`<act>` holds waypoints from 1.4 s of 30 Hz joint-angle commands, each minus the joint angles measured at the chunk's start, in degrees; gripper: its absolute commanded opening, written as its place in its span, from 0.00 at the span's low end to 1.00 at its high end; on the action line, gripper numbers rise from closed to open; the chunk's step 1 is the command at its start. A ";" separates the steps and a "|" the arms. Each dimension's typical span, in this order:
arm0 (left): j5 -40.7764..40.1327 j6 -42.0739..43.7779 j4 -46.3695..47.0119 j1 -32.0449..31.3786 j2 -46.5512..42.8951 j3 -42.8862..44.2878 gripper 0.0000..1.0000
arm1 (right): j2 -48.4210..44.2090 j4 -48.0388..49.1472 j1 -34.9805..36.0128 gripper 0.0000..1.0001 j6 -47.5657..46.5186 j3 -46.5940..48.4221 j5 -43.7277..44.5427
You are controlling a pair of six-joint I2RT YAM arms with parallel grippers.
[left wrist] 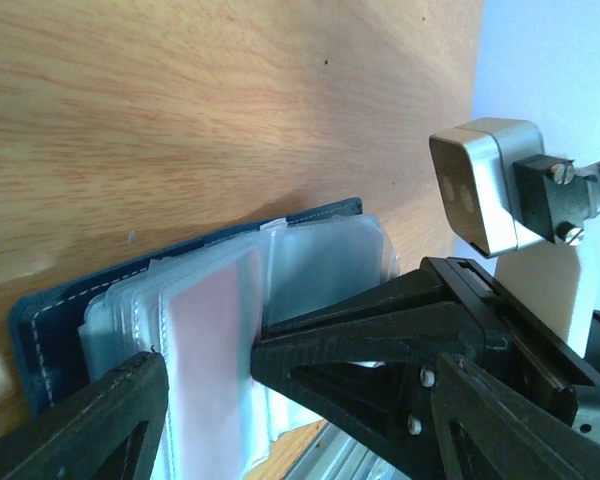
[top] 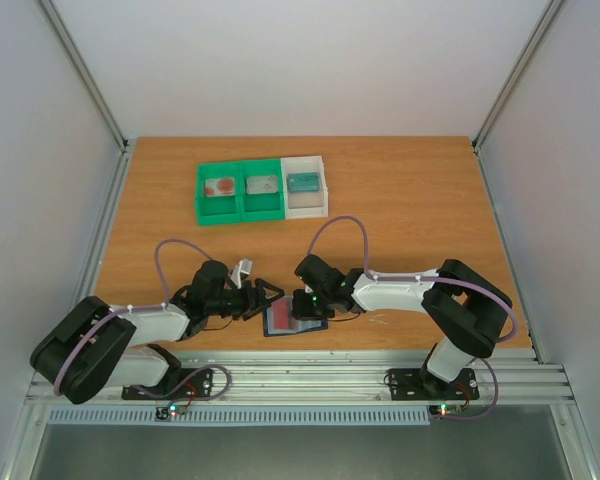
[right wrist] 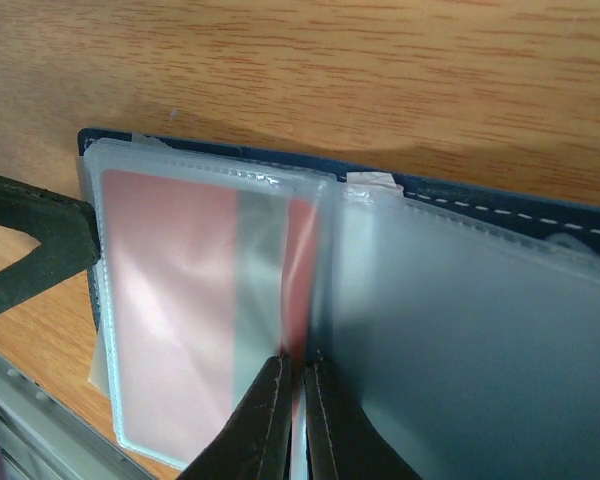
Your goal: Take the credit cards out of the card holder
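Top view: a wooden table [top: 410,220] sits inside plain white walls [top: 300,60], with a metal rail along its near edge. Two arms reach in from that edge. One green-and-white tray [top: 240,217] lies far back, with six compartments and one flat item in each of the back three. The left item is a white card [top: 218,186] with a red blotch. One holder [top: 280,322] lies open near the front edge, between the arms. The left gripper [top: 265,298] is at its left side and the right gripper [top: 302,312] is over its middle.

Left wrist view: the table [left wrist: 180,100] fills the upper part. The left gripper [left wrist: 205,385] is spread wide, one finger on each side of a pale pink card [left wrist: 210,330] in a clear sleeve, and it holds nothing. The holder's blue stitched edge [left wrist: 30,330] shows behind. One grey camera [left wrist: 485,185] on the other arm is at the right.

Right wrist view: the holder [right wrist: 500,205] lies flat on the table [right wrist: 330,60], with two clear sleeves showing. One pink card [right wrist: 170,300] fills the left sleeve. The right gripper [right wrist: 298,410] is closed, its tips at the fold. Whether it pinches a sleeve edge cannot be told.
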 commanded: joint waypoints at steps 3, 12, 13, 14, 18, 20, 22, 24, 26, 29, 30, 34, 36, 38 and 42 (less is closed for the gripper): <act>-1.15 0.48 1.69 -0.25 -1.57 -1.95 0.73 | 1.28 -1.85 -0.18 0.06 0.67 -1.14 1.65; -0.90 1.44 2.44 -0.23 -0.30 -1.57 0.74 | 1.83 -1.24 -0.14 0.06 0.87 -1.26 1.09; -0.72 1.17 3.16 -0.25 -0.02 -1.65 0.74 | 1.87 -1.16 -0.18 0.06 0.84 -1.29 0.98; -0.53 0.93 3.68 -0.24 0.27 -1.66 0.73 | 1.94 -1.10 -0.18 0.06 0.79 -1.28 0.97; -0.23 0.61 4.44 -0.23 0.95 -1.34 0.69 | 2.01 -0.82 -0.19 0.06 0.77 -1.26 0.84; -0.15 0.61 4.49 -0.23 1.23 -1.24 0.67 | 2.17 -0.75 -0.18 0.05 0.76 -1.37 0.79; -0.19 0.61 4.57 -0.24 1.44 -1.18 0.65 | 2.14 -0.64 -0.18 0.05 0.77 -1.38 0.73; -0.07 0.61 4.66 -0.31 1.74 -1.14 0.63 | 2.14 -0.55 -0.18 0.05 0.72 -1.33 0.67; -0.05 0.61 4.69 -0.39 2.09 -0.97 0.61 | 2.21 -0.34 -0.18 0.05 0.68 -1.32 0.55; 0.06 0.53 5.10 -0.71 2.94 -0.66 0.58 | 2.15 0.70 -0.18 0.06 0.68 -1.76 0.31; 0.13 0.44 5.42 -0.96 3.23 -0.61 0.56 | 2.14 0.84 -0.18 0.06 0.67 -1.79 0.29; -0.10 0.33 5.50 -1.74 3.61 -0.18 0.40 | 2.14 1.48 -0.18 0.06 0.67 -2.01 0.07; -0.13 0.14 5.39 -1.83 3.41 -0.17 0.31 | 2.02 2.46 -0.21 0.06 0.59 -2.49 -0.15; 0.03 -0.05 5.42 -1.83 2.93 -0.17 0.24 | 1.48 3.69 -0.19 0.07 0.43 -3.12 -0.15; 0.47 -0.59 5.43 -1.83 1.51 -0.05 0.20 | 0.30 5.61 -0.18 0.09 -0.10 -4.02 0.53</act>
